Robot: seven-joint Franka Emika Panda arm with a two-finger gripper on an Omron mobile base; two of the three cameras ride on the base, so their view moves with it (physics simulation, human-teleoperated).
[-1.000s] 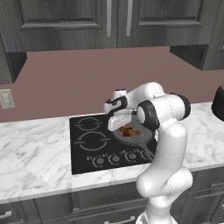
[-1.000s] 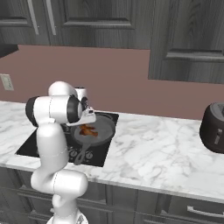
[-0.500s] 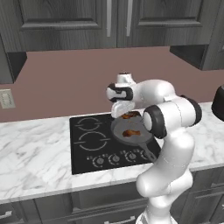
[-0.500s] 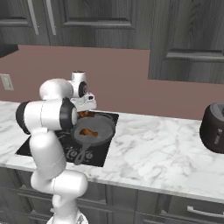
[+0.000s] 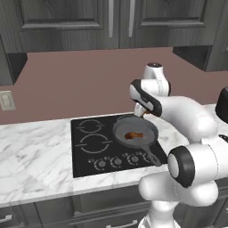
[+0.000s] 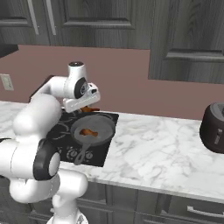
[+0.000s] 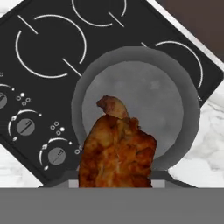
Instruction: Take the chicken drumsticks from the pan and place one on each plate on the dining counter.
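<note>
My gripper [image 5: 145, 113] hangs above the far rim of the pan [image 5: 143, 127], shut on one reddish-brown chicken drumstick [image 7: 116, 154] that looms large in the hand view. An orange tip of that drumstick [image 6: 92, 109] peeks out beneath the hand [image 6: 82, 101]. The second drumstick [image 5: 132, 135] lies inside the dark grey pan [image 6: 101, 127], whose handle [image 6: 82, 153] points toward the front edge. Seen from the hand, the pan [image 7: 170, 105] lies straight below. The plates and the dining counter are out of view.
The pan rests on the black cooktop [image 5: 91, 147], set in a marble counter [image 6: 157, 153]. A dark round appliance [image 6: 214, 127] stands at the counter's right end. Dark cabinets [image 5: 116, 22] hang overhead, and the brown wall sits close behind the hand.
The gripper has risen out of the pan toward the wall, carrying one drumstick. The other drumstick stays in the pan.
</note>
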